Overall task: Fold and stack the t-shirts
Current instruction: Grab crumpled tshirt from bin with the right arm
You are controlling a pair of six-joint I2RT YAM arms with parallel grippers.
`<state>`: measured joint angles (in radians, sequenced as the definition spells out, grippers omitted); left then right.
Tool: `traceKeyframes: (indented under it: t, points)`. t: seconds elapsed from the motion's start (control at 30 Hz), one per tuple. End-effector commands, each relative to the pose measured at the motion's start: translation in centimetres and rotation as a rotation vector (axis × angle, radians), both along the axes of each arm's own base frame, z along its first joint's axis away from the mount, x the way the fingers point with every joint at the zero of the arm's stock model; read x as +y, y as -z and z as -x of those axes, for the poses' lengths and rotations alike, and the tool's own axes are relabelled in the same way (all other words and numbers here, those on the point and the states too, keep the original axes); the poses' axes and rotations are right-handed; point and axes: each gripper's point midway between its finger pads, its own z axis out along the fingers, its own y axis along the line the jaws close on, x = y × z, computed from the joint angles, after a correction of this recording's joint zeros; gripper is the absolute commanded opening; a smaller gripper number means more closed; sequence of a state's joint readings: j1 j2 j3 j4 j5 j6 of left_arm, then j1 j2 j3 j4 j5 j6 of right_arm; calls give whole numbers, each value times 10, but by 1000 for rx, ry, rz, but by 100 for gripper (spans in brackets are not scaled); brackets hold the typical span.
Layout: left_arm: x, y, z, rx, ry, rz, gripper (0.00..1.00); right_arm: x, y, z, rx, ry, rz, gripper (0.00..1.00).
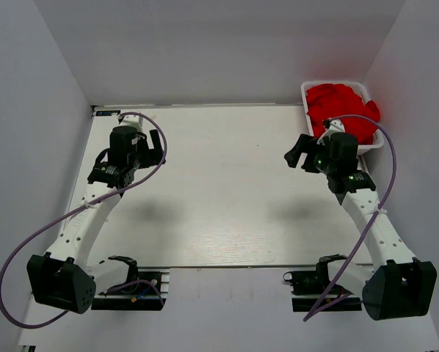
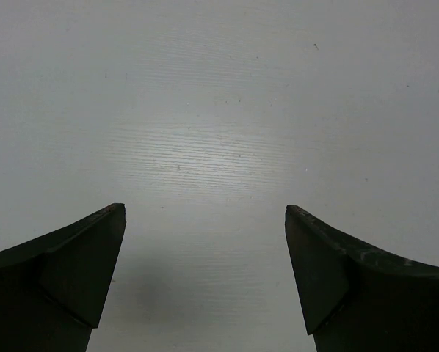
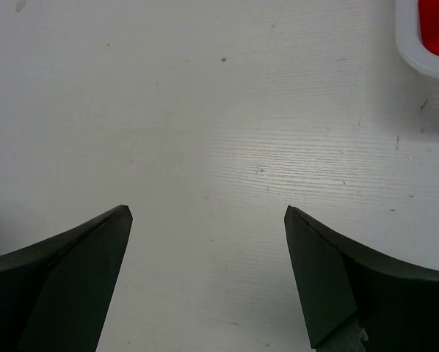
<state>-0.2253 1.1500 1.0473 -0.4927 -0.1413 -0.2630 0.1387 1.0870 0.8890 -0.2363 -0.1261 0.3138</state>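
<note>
A pale whitish rectangular wood-grain table (image 1: 227, 183) fills the middle. Behind its far edge rises a plain white back wall (image 1: 219, 51), and matching white side walls (image 1: 28, 147) flank it. Diffuse light leaves soft grey shadows (image 1: 142, 214) toward its front edge.

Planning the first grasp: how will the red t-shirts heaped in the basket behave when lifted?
Probably floppy: the t-shirts lie crumpled in soft folds, so one would likely drape and hang from the pinch. They are heaped together in the basket, so a neighbour may well drag along with the one pulled.
</note>
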Motion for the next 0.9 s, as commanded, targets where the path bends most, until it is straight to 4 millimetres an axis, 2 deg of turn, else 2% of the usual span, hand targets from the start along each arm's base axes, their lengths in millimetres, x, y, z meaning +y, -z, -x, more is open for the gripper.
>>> traceKeyframes:
  t: [0.0,0.33,0.43,0.5,0.53,0.57,0.6,0.63,0.67,0.7,0.73,0.77,0.8,0.83,0.87]
  points:
    - [1,-27,-2,-72,-3,13,100,9,-28,-5,-88,-47,-25,90]
    - [1,-30,-1,-81,-3,15,100,21,-33,3,-184,-169,-10,90]
    - [1,-27,-2,-71,-3,13,100,18,-31,-2,-194,-157,0,90]
    - [0,-23,-4,-59,-3,10,100,5,-26,-17,-164,-55,22,90]
    - [0,-23,-4,-59,-3,10,100,-1,-34,-24,-165,-7,11,90]
    - [-2,-19,-5,-47,7,13,100,-5,-25,-32,-130,26,24,90]
    - [-2,-19,-5,-47,7,13,100,-25,-19,-39,-97,137,75,90]
    - [-5,-11,-4,-17,22,16,100,-30,-22,-57,-82,171,97,90]
    - [-11,-7,-5,3,48,28,100,-37,-21,-64,-65,201,121,90]
    - [-14,-9,-7,3,69,30,100,-55,-30,-68,-27,287,171,90]
    - [-17,-9,-6,5,82,37,100,-65,-25,-90,16,323,190,90]
    - [-19,-4,-8,19,91,40,100,-70,-25,-97,35,342,203,90]
    - [-19,1,-9,33,91,38,100,-85,-42,-103,47,394,230,90]
    - [-19,-1,-9,33,91,38,100,-93,-35,-126,75,416,244,90]
    - [-19,2,-10,41,95,29,100,-106,-51,-137,59,447,240,90]
